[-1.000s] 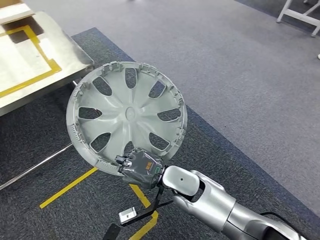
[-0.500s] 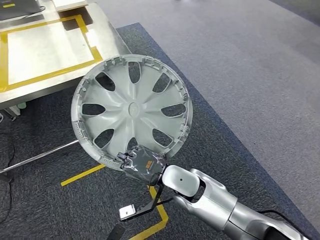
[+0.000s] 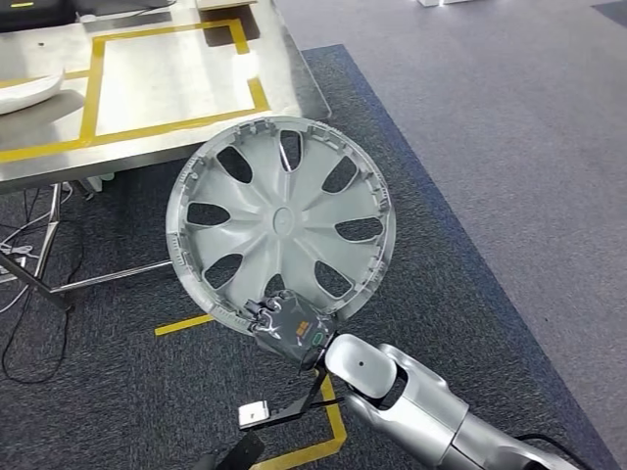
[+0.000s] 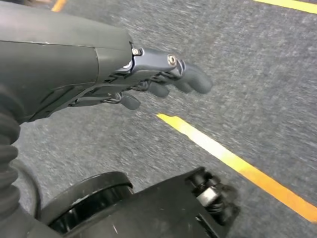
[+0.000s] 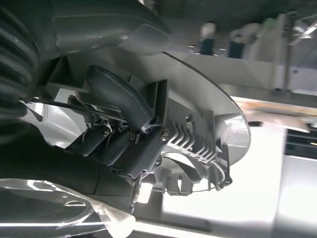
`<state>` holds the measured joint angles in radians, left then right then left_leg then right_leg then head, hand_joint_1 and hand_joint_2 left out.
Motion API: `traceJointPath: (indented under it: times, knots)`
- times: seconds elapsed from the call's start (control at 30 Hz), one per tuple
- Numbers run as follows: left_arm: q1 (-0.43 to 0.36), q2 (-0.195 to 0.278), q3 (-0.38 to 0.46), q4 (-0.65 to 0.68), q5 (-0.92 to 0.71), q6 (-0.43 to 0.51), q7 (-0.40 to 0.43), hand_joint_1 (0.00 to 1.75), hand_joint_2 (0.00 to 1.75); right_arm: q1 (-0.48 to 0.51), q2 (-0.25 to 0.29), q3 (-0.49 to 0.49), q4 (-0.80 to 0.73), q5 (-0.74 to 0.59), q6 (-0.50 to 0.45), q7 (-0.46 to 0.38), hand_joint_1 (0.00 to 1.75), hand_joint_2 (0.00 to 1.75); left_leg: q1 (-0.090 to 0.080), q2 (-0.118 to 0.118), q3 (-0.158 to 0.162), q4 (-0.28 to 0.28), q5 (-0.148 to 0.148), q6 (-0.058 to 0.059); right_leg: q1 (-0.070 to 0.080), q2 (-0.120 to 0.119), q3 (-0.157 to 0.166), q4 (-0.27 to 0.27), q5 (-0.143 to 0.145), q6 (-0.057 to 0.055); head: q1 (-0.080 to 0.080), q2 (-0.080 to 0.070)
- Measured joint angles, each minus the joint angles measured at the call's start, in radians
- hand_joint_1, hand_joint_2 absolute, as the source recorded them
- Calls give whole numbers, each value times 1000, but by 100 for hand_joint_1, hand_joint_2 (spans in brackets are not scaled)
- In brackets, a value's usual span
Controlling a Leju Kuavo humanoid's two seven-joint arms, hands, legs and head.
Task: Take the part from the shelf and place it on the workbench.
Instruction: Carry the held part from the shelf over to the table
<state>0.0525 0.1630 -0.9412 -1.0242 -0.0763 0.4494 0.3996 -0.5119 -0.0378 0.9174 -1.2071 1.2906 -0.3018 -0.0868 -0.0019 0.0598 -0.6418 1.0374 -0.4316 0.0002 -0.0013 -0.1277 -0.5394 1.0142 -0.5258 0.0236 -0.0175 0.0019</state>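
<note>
The right hand (image 3: 288,331) is gripping the grey hubcap (image 3: 281,223) by its near rim, holding it tilted over the carpet just beside the steel worktop (image 3: 169,73), apart from it. The left hand (image 4: 157,79) is hanging over the carpet, fingers seemingly loosely apart, holding nothing.

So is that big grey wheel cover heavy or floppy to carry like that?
Probably light: the right hand holds the wheel cover by one rim edge alone. It looks stiff, keeping its round shape unsupported. The thin, slotted plastic might crack if knocked.
</note>
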Motion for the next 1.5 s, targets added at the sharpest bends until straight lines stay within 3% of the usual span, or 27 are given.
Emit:
traceJointPath:
  times: [0.03,0.1,0.17,0.23,0.27,0.3,0.37,0.4,0.43,0.5,0.53,0.57,0.67,0.73,0.77,0.83,0.9,0.97,1.03,1.1,1.17,1.23,1.27,1.3,1.4,1.43,1.5]
  knots:
    - [5,11,16,-28,-9,-24,-9,0,175,-8,4,1,2,-4,0,-3,175,175,2,-13,1,-2,1,6,-1,1,1,2,-8,7,1,0]
    - [9,25,52,-69,-27,-61,-29,0,175,-26,15,4,7,-13,1,-8,175,175,8,-37,4,-7,4,17,-4,48,-23,59,-43,16,4,0]
    - [7,32,90,-90,-43,-88,-50,0,175,-41,21,9,16,-19,2,-14,175,175,10,-62,4,-8,6,24,-5,105,-89,193,-100,16,8,0]
    - [6,38,119,-96,-49,-107,-66,0,175,-49,25,16,28,-23,2,-21,175,175,10,-93,5,-8,6,26,-5,123,-151,294,-121,11,9,0]
    - [6,40,132,-97,-50,-113,-73,0,175,-52,29,20,33,-25,2,-23,175,175,10,-109,6,-8,6,25,-5,126,-161,292,-101,8,9,0]
    - [6,43,143,-98,-50,-119,-79,0,175,-57,33,25,37,-26,2,-25,175,175,10,-125,7,-7,6,25,-5,131,-152,251,-63,4,9,0]
    - [6,44,162,-98,-52,-130,-90,0,175,-69,41,31,44,-31,2,-26,175,175,10,-154,6,-5,5,22,-8,171,-105,116,18,-4,8,0]
    - [5,44,170,-99,-54,-136,-95,0,175,-75,44,33,48,-33,1,-25,175,175,11,-168,2,-3,6,18,-11,192,-82,61,39,-7,8,0]
    - [6,42,178,-99,-58,-143,-100,0,175,-80,47,35,51,-32,1,-19,175,175,13,-180,-3,-2,8,12,-11,209,-68,30,45,-9,7,0]
    - [20,25,187,-92,-73,-122,-109,0,175,-85,51,38,56,-25,-2,-2,175,175,18,-202,-11,-5,13,-2,-11,204,-57,14,41,-12,6,0]
    - [34,2,186,-77,-79,-83,-116,0,175,-85,53,39,57,-21,-4,6,175,175,16,-199,-11,-4,12,-8,-12,194,-53,11,43,-16,5,0]
    - [50,-25,180,-55,-82,-33,-126,0,175,-86,53,39,57,-18,-8,11,175,175,14,-179,-16,7,4,-12,-15,182,-49,8,44,-20,3,0]
    - [78,-98,157,26,-52,59,-166,0,175,-85,52,37,58,-15,-13,18,175,175,11,-88,-81,147,-72,-22,-17,141,-39,2,42,-32,-5,0]
    - [74,-130,151,85,-3,83,-199,0,175,-82,50,35,59,-17,-15,14,175,175,17,-71,-133,253,-108,-28,-15,108,-38,2,38,-34,-5,0]
    - [63,-147,155,133,31,93,-232,0,175,-81,49,35,59,-20,-18,8,175,175,18,-68,-136,262,-101,-30,-15,93,-37,2,36,-33,-5,0]
    - [28,-184,179,265,100,97,-328,0,175,-80,49,36,60,-31,-27,-5,175,175,19,-53,-86,171,-45,-28,-15,66,-31,2,32,-28,-6,0]
    - [-15,-222,214,406,140,79,-412,0,175,-83,49,36,59,-41,-39,-13,175,175,12,-17,-20,46,-3,-18,-9,43,-25,3,25,-19,-7,0]
    - [-49,-253,241,512,152,67,-448,0,175,-86,49,35,59,-47,-46,-17,175,175,4,-2,3,-1,1,-7,-3,23,-20,3,18,-8,-5,0]
    - [-69,-274,257,584,157,65,-454,0,175,-88,50,35,58,-50,-49,-22,175,175,5,-20,2,-4,2,5,-3,11,-16,1,13,2,-4,0]
    - [-86,-288,271,642,160,62,-446,0,175,-91,50,34,56,-66,-54,-35,175,175,10,-33,5,-9,5,17,-7,47,-31,32,-13,12,-2,0]
    - [-105,-294,282,692,161,46,-432,0,175,-94,48,34,56,-89,-61,-57,175,175,12,-44,5,-10,6,25,-10,105,-87,145,-69,16,2,0]
    - [-118,-288,291,729,162,22,-425,0,175,-95,44,34,56,-109,-66,-83,175,175,11,-56,6,-10,4,29,-10,125,-157,270,-107,17,3,0]
    - [-122,-282,296,744,164,13,-426,0,175,-95,41,34,55,-119,-67,-94,175,175,11,-61,6,-10,3,30,-10,127,-176,291,-100,18,3,0]
    - [-124,-275,300,758,168,7,-428,0,175,-95,38,35,54,-128,-67,-105,175,175,11,-67,8,-9,3,30,-10,127,-175,269,-73,17,3,0]
    - [-126,-256,312,786,181,7,-433,0,175,-102,30,35,50,-150,-67,-125,175,175,10,-80,9,-5,-2,22,-12,130,-99,78,33,9,4,0]
    - [-126,-253,317,794,186,11,-434,0,175,-105,29,35,48,-156,-68,-129,175,175,9,-83,7,-4,-3,17,-11,132,-80,35,46,7,3,0]
    - [-124,-248,327,808,196,20,-430,0,175,-109,26,37,45,-167,-68,-137,175,175,8,-86,3,-2,-2,6,-8,136,-66,12,46,0,2,0]
